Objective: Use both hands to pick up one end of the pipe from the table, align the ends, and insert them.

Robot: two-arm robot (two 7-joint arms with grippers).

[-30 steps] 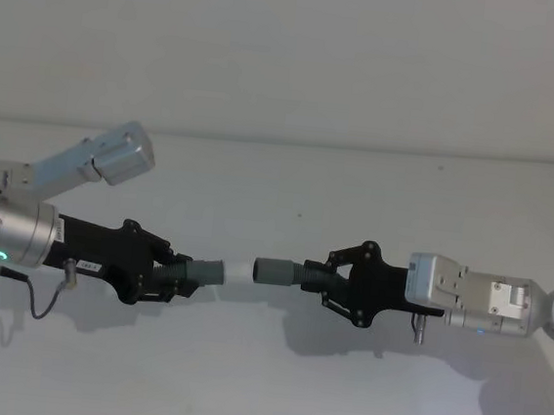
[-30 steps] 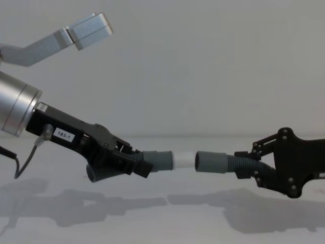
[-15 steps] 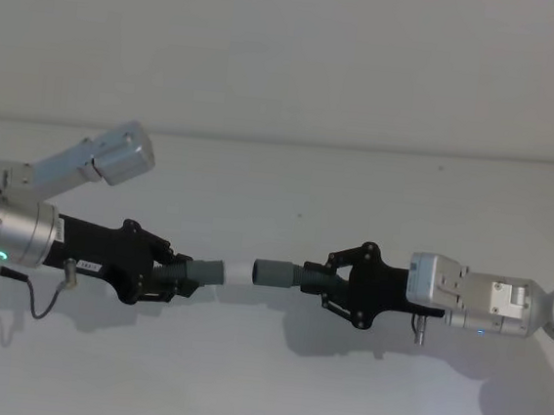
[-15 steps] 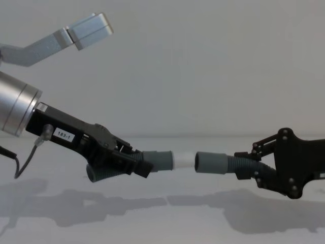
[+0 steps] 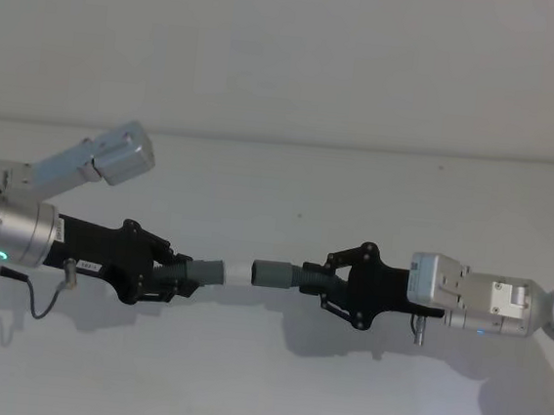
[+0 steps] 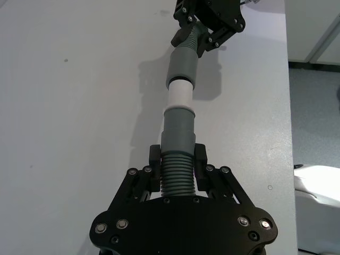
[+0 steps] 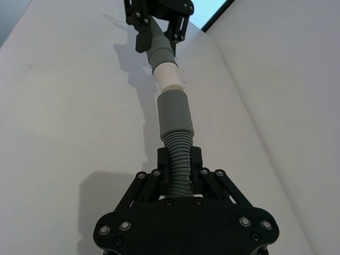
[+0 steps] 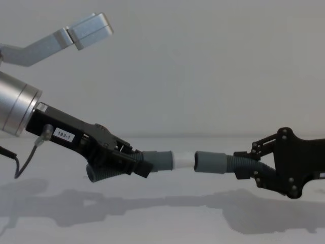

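Here the two dark grey hose pieces lie on one left-right line above the bench [image 5: 270, 383], the left piece [image 5: 202, 272] pointing its white plug tip [image 5: 239, 272] at the open cuff [image 5: 273, 273] of the right piece [image 5: 295, 276], tip just at the cuff's mouth. Each is ribbed mid-length with smooth cuffs. The left claw [image 5: 167, 277], bearing a small white label too small to read surely, pinches its piece's ribs; the right claw [image 5: 327, 281] pinches the other.

The right end effector [image 8: 246, 165] is running off the chest view at 3 o'clock; its fingers are covering its hose piece's [image 8: 223, 163] rear end.
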